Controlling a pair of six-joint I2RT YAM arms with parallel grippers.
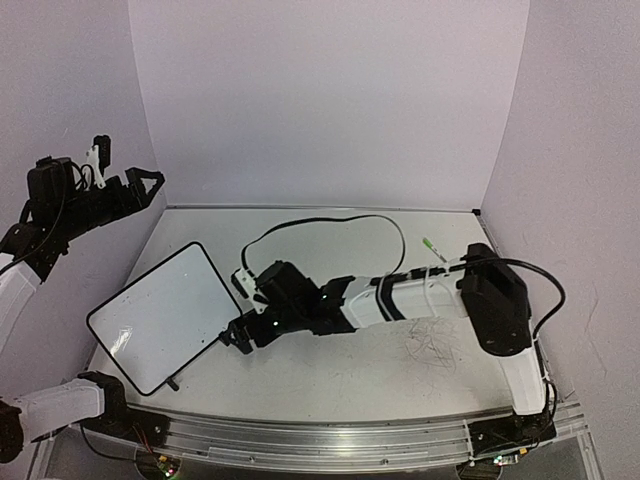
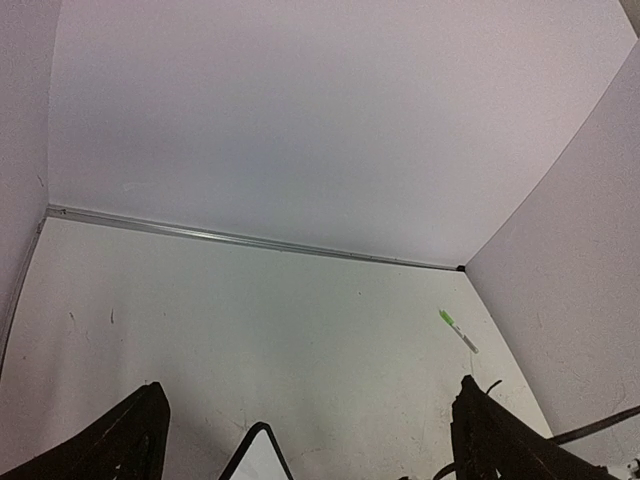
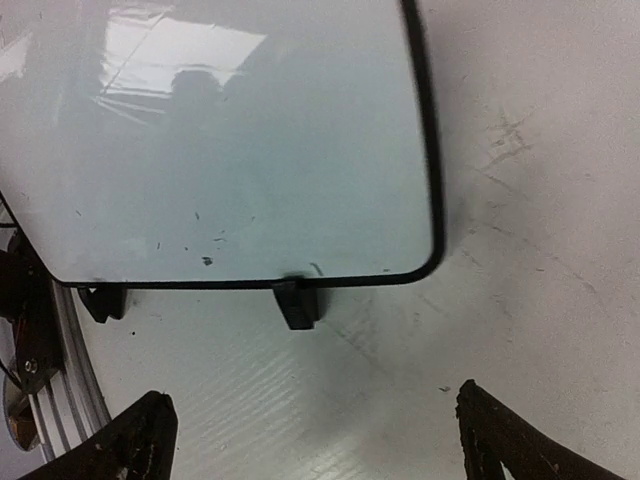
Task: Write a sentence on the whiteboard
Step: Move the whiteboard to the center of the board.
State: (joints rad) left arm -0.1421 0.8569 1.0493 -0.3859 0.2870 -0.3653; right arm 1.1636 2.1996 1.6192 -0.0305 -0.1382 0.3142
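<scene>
At the near edge of the table, a ribbed aluminium rail (image 1: 350,442) carries both arm bases. Just beyond it on the left lies the small glossy whiteboard (image 1: 160,312), thin black frame, rounded corners, turned at an angle on the pale tabletop (image 1: 330,385).

The right arm stretches low across from its base, and the right gripper (image 1: 232,335) sits just beside the board's right edge, jaws spread wide with nothing between them. From the right wrist, its black fingers (image 3: 140,445) frame a rounded corner of the board and a small black clip foot (image 3: 297,303). The board's face shows only reflections and a few dark specks.

A little further right, a tangle of faint grey scribbles (image 1: 432,350) marks the tabletop beside the right arm.

Up on the left, the left gripper (image 1: 145,185) hangs high above the table near the side wall, also fully spread and empty.

Farther back, a black cable (image 1: 330,222) loops over the tabletop. Towards the far right corner, a slim white-and-green marker pen (image 1: 433,247) lies on the table, well apart from both grippers.
</scene>
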